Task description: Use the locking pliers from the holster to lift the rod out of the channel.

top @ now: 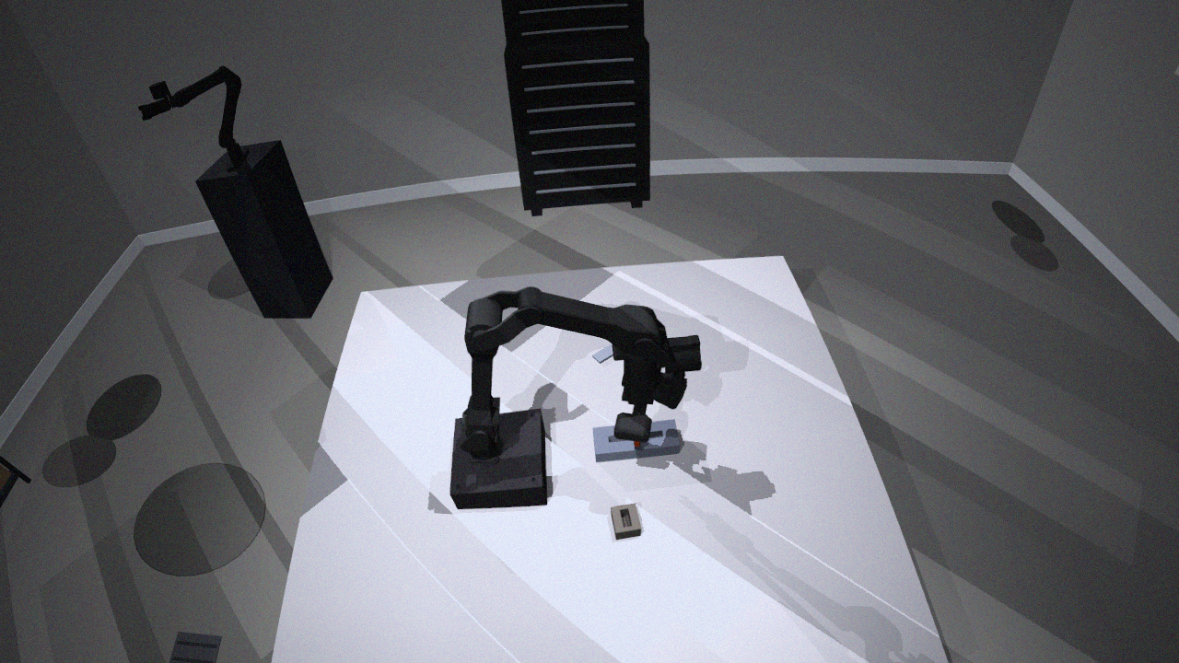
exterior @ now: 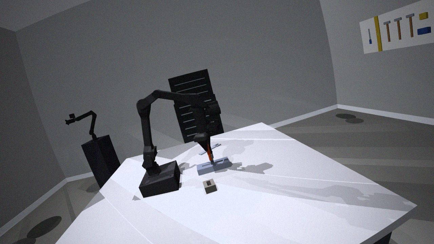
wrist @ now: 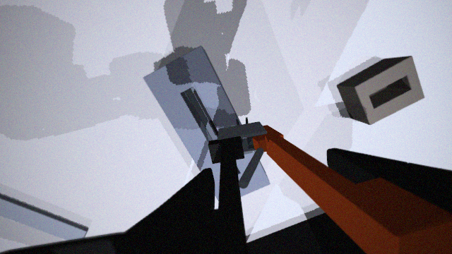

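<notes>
"Gripper state?"

"Gripper (top: 636,422) (exterior: 208,148) (wrist: 268,166) is clamped on the locking pliers (top: 636,442) (exterior: 211,152) (wrist: 311,173). Its two fingers stand well apart, one on each side of the handles. Orange handle is easy to see."

"Where are the pliers?"

"Off the table top, head down at the blue-grey channel block (top: 613,451) (exterior: 203,170) (wrist: 166,92). Exterior has the tool leaning a bit. Can't tell if the plier tips are inside the slot or just above it."

"Plier jaws?"

"Mostly hidden by the tool's own head in wrist. Can't tell open or locked."

"And the rod?"

"Can't pick it out for sure. There's a dark strip along the channel, too murky to label."

"Anything else?"

"Beige slotted block (top: 626,532) (exterior: 211,189) (wrist: 392,107) near the channel block, not touching. Black base (top: 535,494) (exterior: 173,185) under the arm. Pale flat piece (top: 603,354) (exterior: 206,150) (wrist: 35,215) on the other side of the channel block."
</notes>
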`<state>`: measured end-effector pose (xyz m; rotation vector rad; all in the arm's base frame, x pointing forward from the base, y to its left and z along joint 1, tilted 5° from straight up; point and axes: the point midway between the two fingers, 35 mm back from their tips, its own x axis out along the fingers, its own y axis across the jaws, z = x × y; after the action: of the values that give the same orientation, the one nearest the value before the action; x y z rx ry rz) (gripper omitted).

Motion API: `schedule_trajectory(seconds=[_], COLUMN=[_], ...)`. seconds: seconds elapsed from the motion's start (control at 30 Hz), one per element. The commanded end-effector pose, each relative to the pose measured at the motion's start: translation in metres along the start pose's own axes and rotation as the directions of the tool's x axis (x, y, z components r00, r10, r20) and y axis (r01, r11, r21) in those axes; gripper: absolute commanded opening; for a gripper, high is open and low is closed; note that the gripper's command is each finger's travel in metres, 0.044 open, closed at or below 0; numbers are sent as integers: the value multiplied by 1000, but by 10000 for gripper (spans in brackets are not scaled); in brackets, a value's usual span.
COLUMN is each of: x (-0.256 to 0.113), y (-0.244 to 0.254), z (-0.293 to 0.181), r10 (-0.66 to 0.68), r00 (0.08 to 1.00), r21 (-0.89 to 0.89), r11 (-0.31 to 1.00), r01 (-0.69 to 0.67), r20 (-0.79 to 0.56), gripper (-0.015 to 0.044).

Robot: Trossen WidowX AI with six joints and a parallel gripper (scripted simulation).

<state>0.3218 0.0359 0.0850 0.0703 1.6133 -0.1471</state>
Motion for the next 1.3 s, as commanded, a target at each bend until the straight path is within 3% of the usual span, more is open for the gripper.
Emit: schedule_trajectory(seconds=[0.0,0.6,1.27], x=[-1,-1,1], y=[8,36,37], z=[-1,-9,-9], r10=[5,6,6], r00=[1000,1000,1000], r21=[-62,-274,-277], r11=[998,962,961], r01=[-5,-5,-4], r20=[3,4,8], gripper=[323,323,323])
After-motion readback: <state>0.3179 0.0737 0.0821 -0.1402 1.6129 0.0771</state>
